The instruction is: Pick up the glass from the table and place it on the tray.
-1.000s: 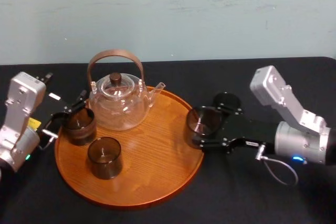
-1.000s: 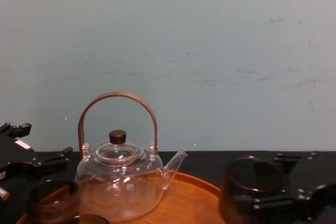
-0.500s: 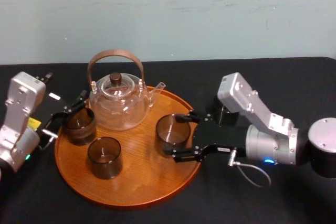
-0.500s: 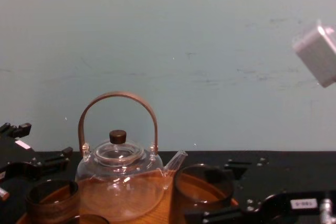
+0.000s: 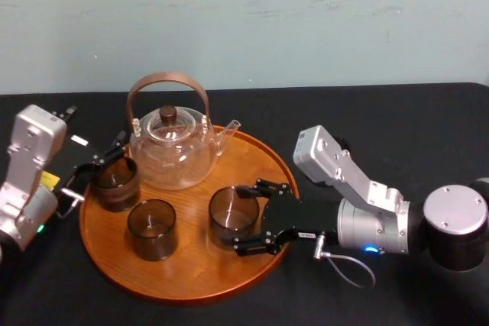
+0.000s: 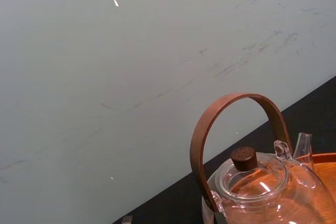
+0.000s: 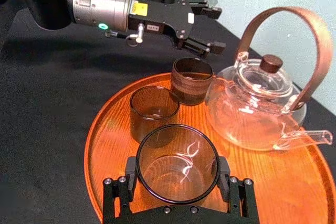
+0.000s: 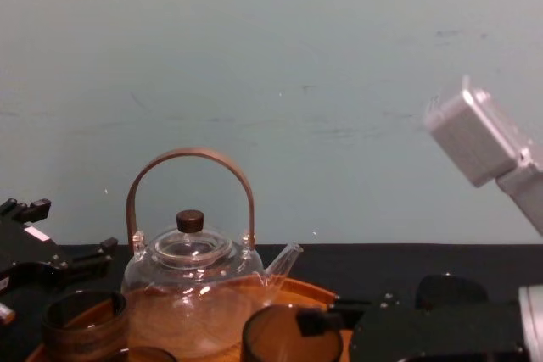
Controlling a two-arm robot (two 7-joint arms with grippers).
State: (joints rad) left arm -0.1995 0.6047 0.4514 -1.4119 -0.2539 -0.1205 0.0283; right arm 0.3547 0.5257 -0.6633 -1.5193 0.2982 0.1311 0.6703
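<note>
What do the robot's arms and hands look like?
The right arm and left arm are silvery grey metal with round joints. The right hand and left hand are black. A grey cable loops by the right wrist, near a blue light. The left arm has a yellow sticker.

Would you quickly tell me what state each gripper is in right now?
Left gripper: open, empty, by the left edge of the tray.
Right gripper: closed on the glass, over the tray.
</note>
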